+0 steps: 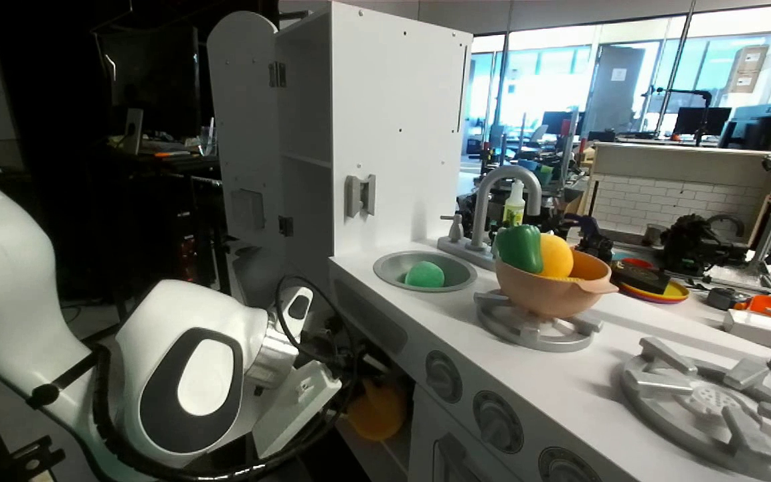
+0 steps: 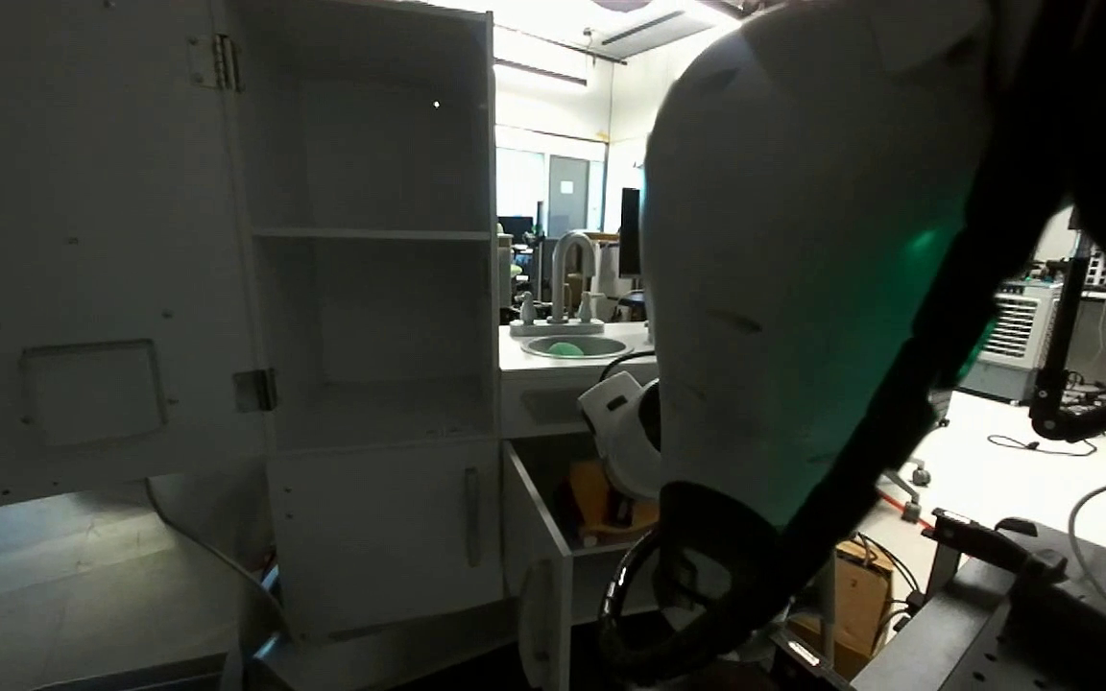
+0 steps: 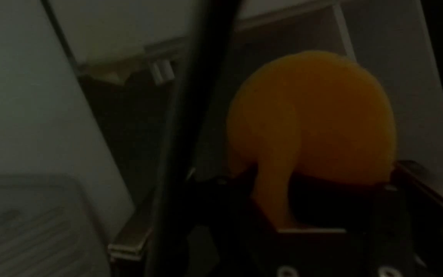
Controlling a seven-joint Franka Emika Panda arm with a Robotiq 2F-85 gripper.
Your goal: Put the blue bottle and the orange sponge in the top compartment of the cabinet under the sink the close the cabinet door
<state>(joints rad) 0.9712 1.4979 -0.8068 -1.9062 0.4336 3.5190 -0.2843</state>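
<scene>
The orange sponge [image 3: 313,115] fills the middle of the dim wrist view, rounded and bulging. A narrow part of it runs down between my gripper's fingers, and my gripper [image 3: 275,192] looks shut on it. In an exterior view the orange sponge [image 1: 379,412] shows inside the opening of the cabinet under the sink [image 1: 385,261], where the wrist hides the gripper for the most part. Elsewhere, the cabinet [image 2: 611,551] has its shelf visible with orange on it, and its cabinet door [image 2: 548,566] stands open towards the camera. The blue bottle is out of view.
A tall white unit [image 1: 392,100] stands beside the sink, its large door [image 2: 83,250] swung wide. A green ball [image 1: 425,275] lies in the basin. On the counter, a pinkish bowl [image 1: 533,301] of toy food sits on a burner. Front knobs [image 1: 444,376] jut out below the counter.
</scene>
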